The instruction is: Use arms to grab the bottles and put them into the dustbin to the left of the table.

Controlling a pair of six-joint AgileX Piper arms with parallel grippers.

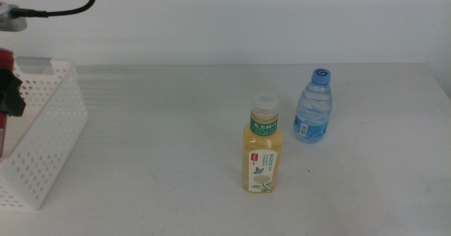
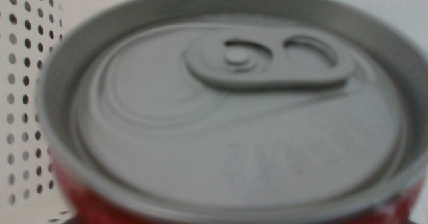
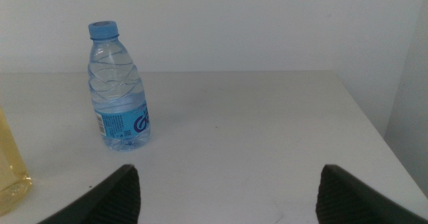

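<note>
Red can (image 2: 227, 117) gripped by left gripper (image 1: 8, 98) at the far left edge of the middle view, over the open top of the white bin (image 1: 49, 137); only a black finger (image 1: 11, 95) and slivers of red visible there. Can top filling the left wrist view, pull tab up, blurred; perforated bin wall (image 2: 27, 83) just beside it. Left fingers hidden in that wrist view, so their spread not measurable, though closed on the can as far as the middle view shows.

Bin sitting at the left edge of the bench (image 1: 176, 123), its near corner close to the front edge.

Tea bottle (image 1: 262, 148) upright near the middle of the bench, white cap on. Water bottle (image 1: 313, 106) upright behind and to its right, apart from it, blue cap on. Wide bare surface between bin and tea bottle; more open room right of the water bottle up to the right edge, and in front of both bottles.

Right gripper (image 3: 227, 190) out of the middle view, low over the bench, fingers (image 3: 117, 194) spread wide with nothing between them, facing the water bottle (image 3: 119, 90). Tea bottle (image 3: 10, 170) only a yellow sliver at the picture's edge there.
</note>
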